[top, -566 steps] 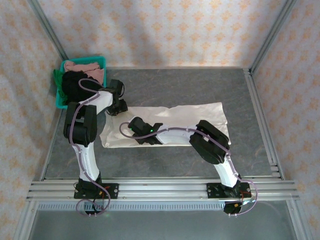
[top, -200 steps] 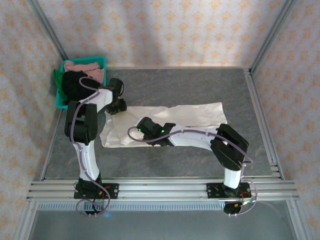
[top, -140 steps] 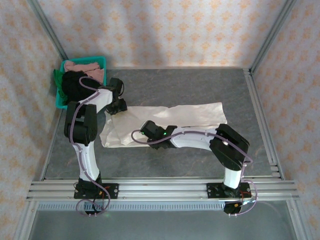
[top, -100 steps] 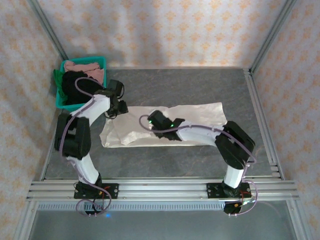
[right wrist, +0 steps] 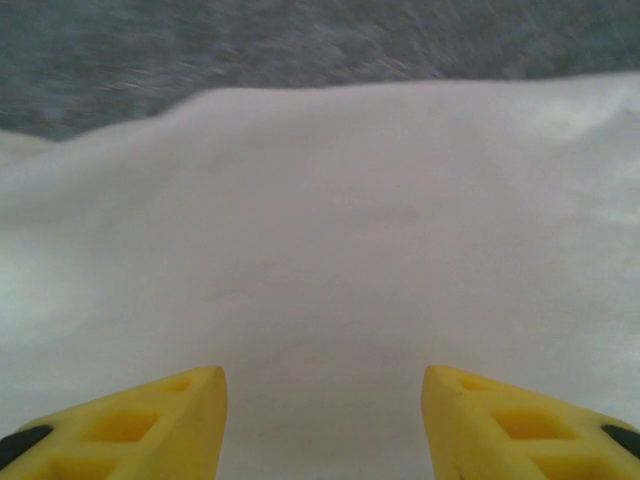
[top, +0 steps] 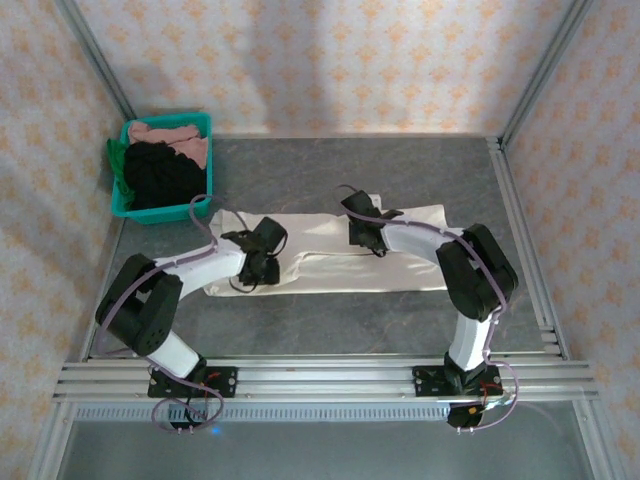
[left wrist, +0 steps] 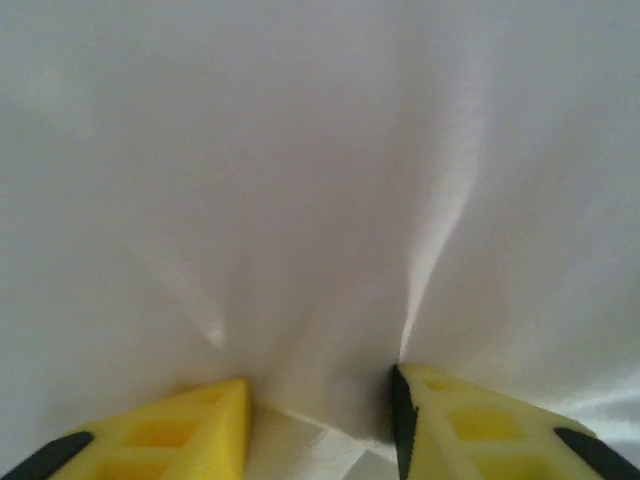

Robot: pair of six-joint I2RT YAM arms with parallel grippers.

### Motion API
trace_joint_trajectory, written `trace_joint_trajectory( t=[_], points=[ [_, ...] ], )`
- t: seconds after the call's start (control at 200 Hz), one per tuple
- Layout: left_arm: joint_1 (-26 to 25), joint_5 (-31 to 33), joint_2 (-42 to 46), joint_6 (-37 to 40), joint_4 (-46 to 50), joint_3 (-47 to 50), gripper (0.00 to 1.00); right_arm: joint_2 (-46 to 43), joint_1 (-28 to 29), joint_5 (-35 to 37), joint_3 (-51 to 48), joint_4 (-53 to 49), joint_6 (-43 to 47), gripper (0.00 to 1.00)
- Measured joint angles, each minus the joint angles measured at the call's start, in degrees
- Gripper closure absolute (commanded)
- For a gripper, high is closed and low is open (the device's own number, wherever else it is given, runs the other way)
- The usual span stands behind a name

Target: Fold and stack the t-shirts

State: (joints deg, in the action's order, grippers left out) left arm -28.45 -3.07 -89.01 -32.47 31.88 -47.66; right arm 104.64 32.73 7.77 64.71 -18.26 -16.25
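A large cream-white t-shirt (top: pixel 340 270) lies folded into a long strip across the middle of the table. My left gripper (top: pixel 255 268) sits low on its left part. In the left wrist view the left gripper (left wrist: pixel 320 385) is closing on a raised fold of the t-shirt (left wrist: pixel 320 150), and creases run out from both yellow fingers (left wrist: pixel 190 425). My right gripper (top: pixel 362 235) hovers over the strip's far middle. In the right wrist view the right gripper (right wrist: pixel 322 385) stands open above flat cloth of the t-shirt (right wrist: pixel 330 220).
A teal bin (top: pixel 150 213) stands at the far left. It holds a black t-shirt (top: pixel 160 175), a pink one (top: pixel 170 135) and a green one (top: pixel 117 160). Grey table (top: pixel 350 170) runs beyond the strip, and metal rails frame its edges.
The left gripper left the shirt's far left corner near the bin, came nearer and began to close on the cloth. The right gripper swung right and farther along the strip and stayed half open.
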Motion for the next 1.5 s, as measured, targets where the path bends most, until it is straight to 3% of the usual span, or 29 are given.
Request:
trace_joint_trajectory(
  t=[0.11,0.19,0.41,0.641,0.791,1.071,1.276,1.501],
  points=[
    [-0.02,1.46,2.43,-1.81,-0.04,2.64,0.66,-0.02,-3.41,-0.55,-2.05,-0.2,-1.86,0.44],
    [0.0,2.23,2.86,-2.4,-0.02,3.21,0.53,-0.02,-5.81,-0.9,-3.52,-0.35,-3.17,0.44],
    [0.0,2.75,3.02,-3.52,0.26,3.04,0.47,-0.92,-7.45,-2.23,-4.96,0.42,-5.27,0.44],
    [0.35,4.46,7.78,-1.6,4.74,-2.45,0.33,-4.57,-9.07,-2.86,-8.68,0.55,-6.51,0.42],
    [4.04,4.5,4.42,-0.02,3.08,-9.49,0.33,-6.51,-10.34,-3.06,-9.92,0.79,-7.78,0.42],
    [16.0,4.02,-13.27,0.87,-2.56,-14.6,0.37,-9.73,-19.17,-7.28,-15.26,4.31,-11.19,0.43],
    [19.71,2.62,-12.92,0.31,-6.58,-12.02,0.4,-12.81,-26.14,-12.17,-18.38,5.7,-13.6,0.43],
    [19.28,1.7,-11.21,-0.87,-7.43,-10.88,0.37,-17.4,-27.3,-14.73,-19.1,5.38,-14.82,0.4]
  ],
)
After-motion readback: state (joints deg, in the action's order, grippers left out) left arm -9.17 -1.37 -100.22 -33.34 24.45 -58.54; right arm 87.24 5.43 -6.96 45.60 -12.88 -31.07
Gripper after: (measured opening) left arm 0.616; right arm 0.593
